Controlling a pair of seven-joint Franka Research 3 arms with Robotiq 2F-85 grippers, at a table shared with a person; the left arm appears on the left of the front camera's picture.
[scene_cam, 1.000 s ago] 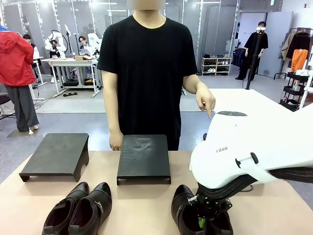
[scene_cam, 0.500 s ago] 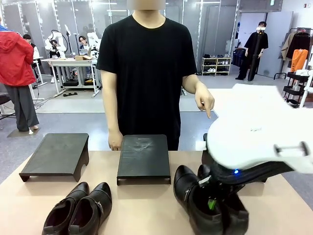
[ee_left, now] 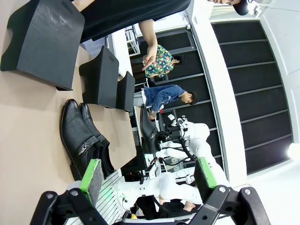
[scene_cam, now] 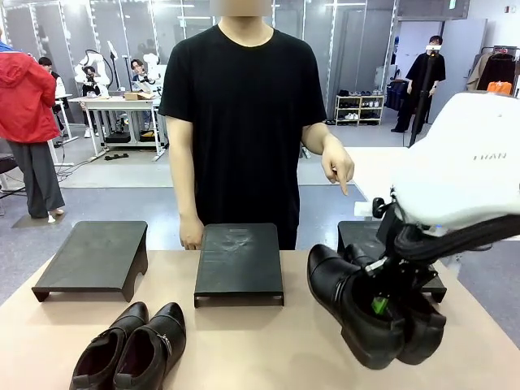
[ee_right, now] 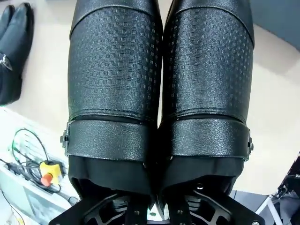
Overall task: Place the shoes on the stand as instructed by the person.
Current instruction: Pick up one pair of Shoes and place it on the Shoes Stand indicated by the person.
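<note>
**Right gripper holds one pair of shoes above the table; other pair on the tabletop**

Right gripper (scene_cam: pixel 380 302): fingers closed on the held pair (scene_cam: pixel 361 317). One finger goes down inside each shoe, and together they pinch the two adjoining inner walls. The two shoes are pressed side by side and hang clear of the table (scene_cam: pixel 244 345) at its right side, heels tipped down toward the robot's edge. They hang just in front of the right stand (scene_cam: pixel 353 236), partly hiding it.

Second pair (scene_cam: pixel 130 351): soles flat on the table at the near left, the two shoes touching, in front of the left stand (scene_cam: pixel 92 256).

Person (scene_cam: pixel 244 114): stands at the far edge, behind the middle stand (scene_cam: pixel 240 260). One hand (scene_cam: pixel 341 166) is raised with the index finger pointing down, above the right stand. The other hand (scene_cam: pixel 192 234) is at the table's far edge, just beside the middle stand.

Left gripper (ee_left: pixel 147 174): fingers spread, green pads well apart, hanging above the table with the second pair beyond them.
</note>
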